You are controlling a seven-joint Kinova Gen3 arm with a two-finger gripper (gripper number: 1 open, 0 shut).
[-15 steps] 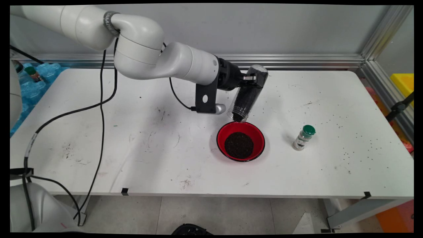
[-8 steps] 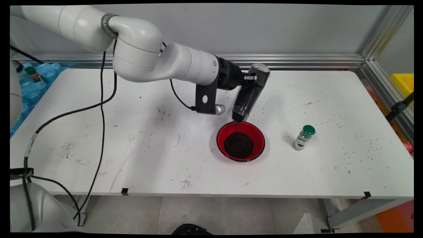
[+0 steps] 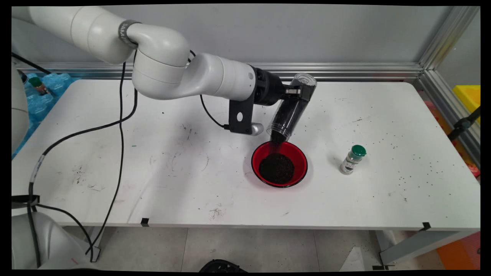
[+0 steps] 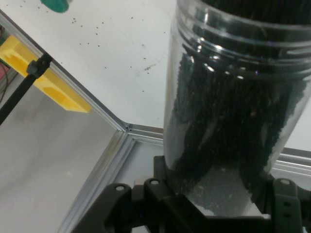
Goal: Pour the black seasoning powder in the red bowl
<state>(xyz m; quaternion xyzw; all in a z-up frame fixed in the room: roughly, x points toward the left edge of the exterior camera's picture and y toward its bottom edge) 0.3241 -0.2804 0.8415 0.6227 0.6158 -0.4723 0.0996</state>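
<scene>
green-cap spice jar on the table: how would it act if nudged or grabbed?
The spice jar is tall and narrow on a small base, so a push near its green cap would probably tip it. It looks round, so once down it would likely roll. It seems small and probably light. The gripper holds the clear jar over the red bowl.

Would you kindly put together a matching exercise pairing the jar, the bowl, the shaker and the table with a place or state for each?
Things:
1. jar
2. bowl
3. shaker
4. table

Places or states:
A. stands upright, right of the red dish
B. tilted mouth-down in the gripper
C. white, scuffed and speckled with dark grains
D. holds a heap of dark grains

Pairs: 1-B, 2-D, 3-A, 4-C
</scene>
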